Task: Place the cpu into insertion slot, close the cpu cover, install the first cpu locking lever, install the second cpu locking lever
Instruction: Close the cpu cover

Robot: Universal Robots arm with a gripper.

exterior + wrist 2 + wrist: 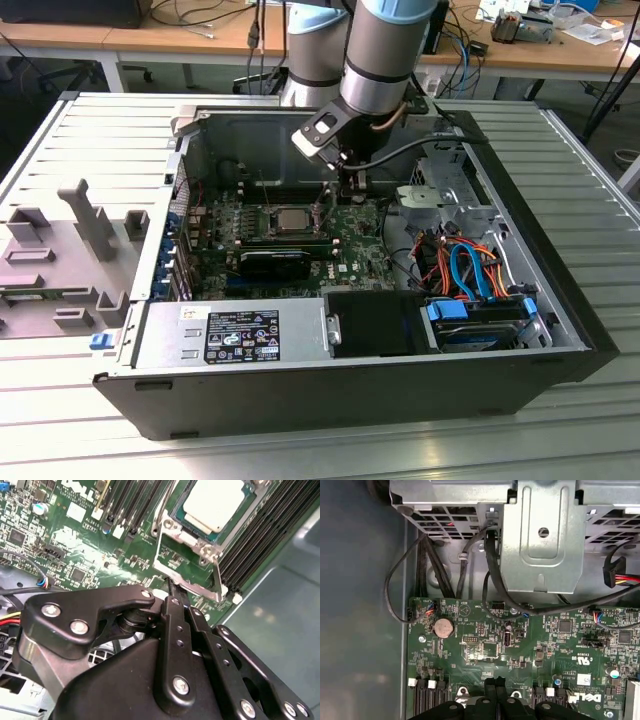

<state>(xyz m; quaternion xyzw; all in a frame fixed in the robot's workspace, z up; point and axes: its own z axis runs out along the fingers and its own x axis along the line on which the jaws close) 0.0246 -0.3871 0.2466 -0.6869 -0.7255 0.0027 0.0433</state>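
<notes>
The cpu (214, 502) already sits flat in the insertion slot (186, 534), its pale metal top facing up and its edges square with the slot's silvery rim. The first step looks done, and the work now appears to concern the cover.

The cpu cover (200, 589) is not down over the chip. It is swung open from the slot's near edge, and green motherboard (485, 630) shows through its square cut-out. From that edge the frame reaches away from the slot toward the gripper (171, 586), so its free bar is the part farthest from the chip.

In the second wrist view the fingers (172, 625) are drawn together with no gap visible between them. Their narrow tip meets the free bar between its corners. I cannot tell whether they pinch the bar's lip or merely rest against it.

The line that matters runs gripper, free bar, hinge edge, chip. The free bar lies crosswise to that line, and the slot is straight beyond the fingertips on the far side of the open frame.

In the exterior view the gripper (349, 190) hangs low inside the case, just beside the slot on the exterior view's right
</notes>
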